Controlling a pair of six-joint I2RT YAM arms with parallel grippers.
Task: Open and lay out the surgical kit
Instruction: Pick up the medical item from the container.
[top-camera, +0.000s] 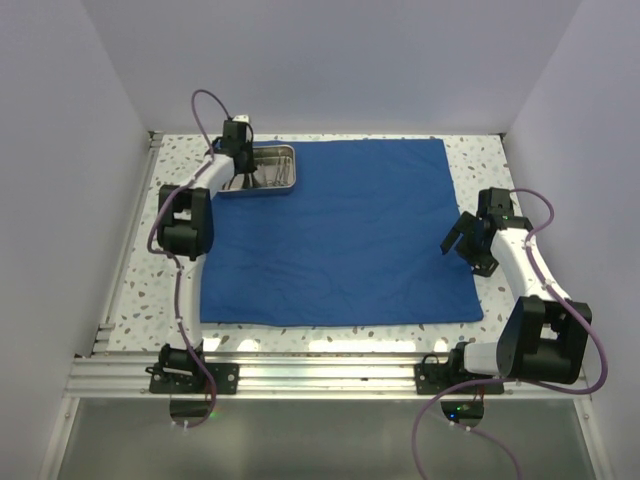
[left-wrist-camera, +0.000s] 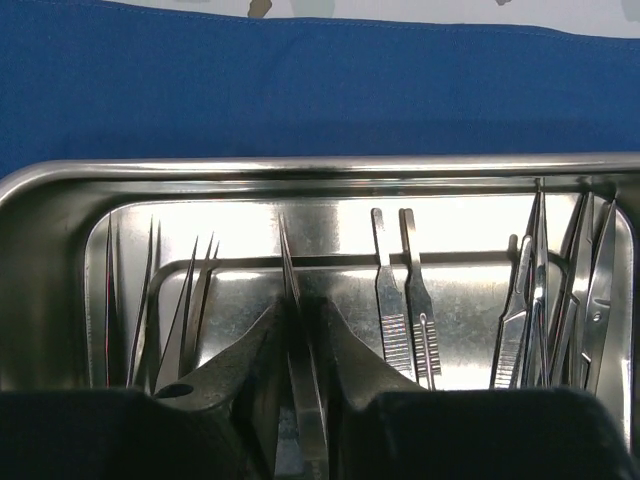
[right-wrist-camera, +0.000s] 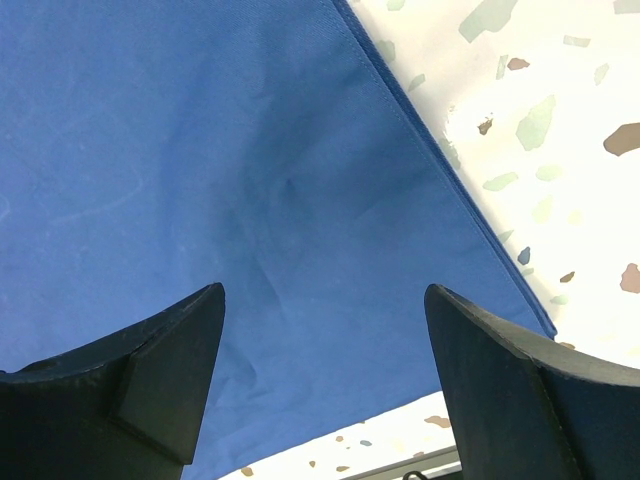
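Observation:
The royal-blue cloth (top-camera: 345, 235) lies spread flat as a large square sheet. The shiny steel tray (top-camera: 283, 184) sits at its far left corner. In the left wrist view the tray (left-wrist-camera: 300, 175) holds several thin steel instruments: pointed tweezers at left (left-wrist-camera: 190, 300), two flat handles in the middle (left-wrist-camera: 405, 300), scissors and forceps at right (left-wrist-camera: 565, 290). My left gripper (left-wrist-camera: 296, 300) is inside the tray, shut on one thin pair of tweezers (left-wrist-camera: 288, 255). My right gripper (top-camera: 466, 241) is open and empty above the cloth's right edge (right-wrist-camera: 300, 200).
The speckled tabletop (top-camera: 480, 165) shows around the cloth. Aluminium rails run along the left side (top-camera: 130, 240) and the near edge (top-camera: 320, 375). White walls close in the sides and back.

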